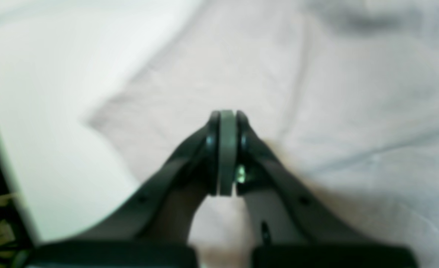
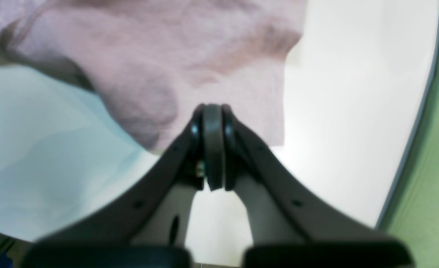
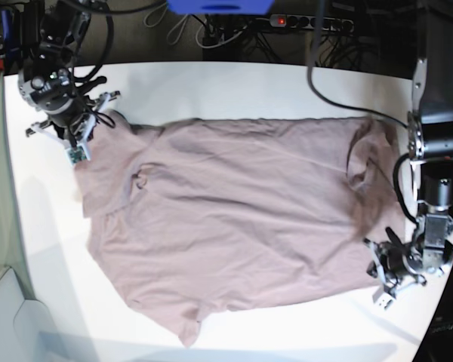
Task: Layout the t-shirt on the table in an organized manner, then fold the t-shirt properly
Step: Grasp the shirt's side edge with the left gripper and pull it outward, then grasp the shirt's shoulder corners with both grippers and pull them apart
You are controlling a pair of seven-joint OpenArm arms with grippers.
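T-shirt [image 3: 234, 219], mauve-pink, spread across the middle of the white table [image 3: 234, 90], wrinkled, long axis running left to right in the base view; hem and one sleeve toward the near edge, a folded-over flap [image 3: 366, 154] at its right end. Left gripper [image 3: 387, 290] at the near right corner of the shirt, fingers [image 1: 242, 126] pressed together with only the pale pad between them, nothing clearly pinched; fabric directly beneath and beyond, bare table to the side. Right gripper [image 3: 77, 136] at the far left corner, fingers [image 2: 228, 123] likewise closed, tips well above the shirt's corner, which lies on the table; no cloth seen caught there. Small green-and-white fingertip on the right gripper. Beyond the far table edge: black cables [image 3: 234, 34], power strip [image 3: 313, 23] with a red switch, blue object [image 3: 219, 6]. Pale green floor past the left table edge. Nothing lying on the shirt; cable from the left arm [image 3: 436, 128] draped over the table's far right part.
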